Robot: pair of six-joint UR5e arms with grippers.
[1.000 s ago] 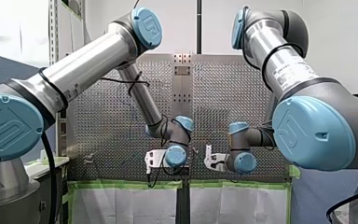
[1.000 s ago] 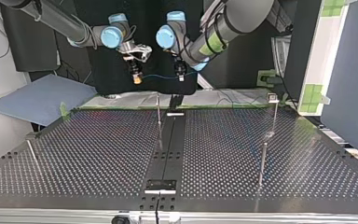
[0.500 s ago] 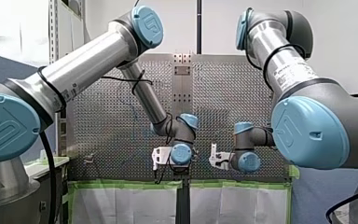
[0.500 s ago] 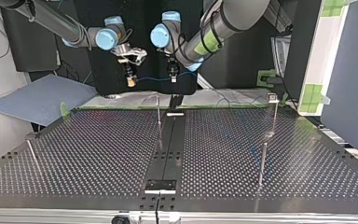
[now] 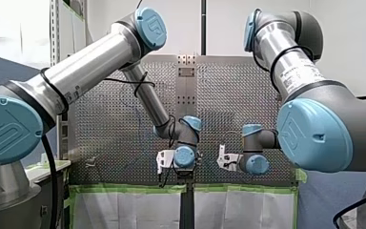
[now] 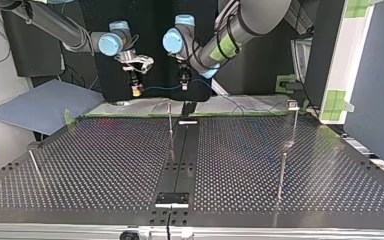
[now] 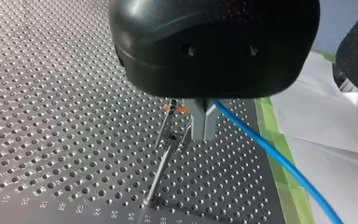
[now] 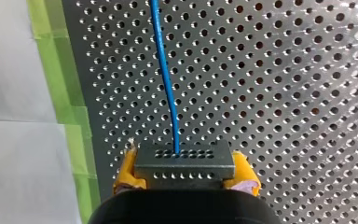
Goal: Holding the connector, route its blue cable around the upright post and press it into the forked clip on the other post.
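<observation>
right hand (image 8: 185,174) clasping connector (image 8: 185,163), blue cable (image 8: 164,74) — ahead

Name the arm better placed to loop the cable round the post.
Left, probably: my left gripper holds the cable, a post just ahead; my right gripper clamps the connector, no post ahead.

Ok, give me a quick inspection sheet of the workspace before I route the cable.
Surface: perforated table, green tape along its edge.
Job's things: connector held; centre post and clip post stand bare, blue cable round neither.
Clutter: nothing seen.
Grippers: right gripper shut on connector, yellow pads; left gripper shut on blue cable.
Cables: blue cable spans both grippers, then droops off toward the top view's right.
Surroundings: blue sheet beyond the table, top view's left.
</observation>
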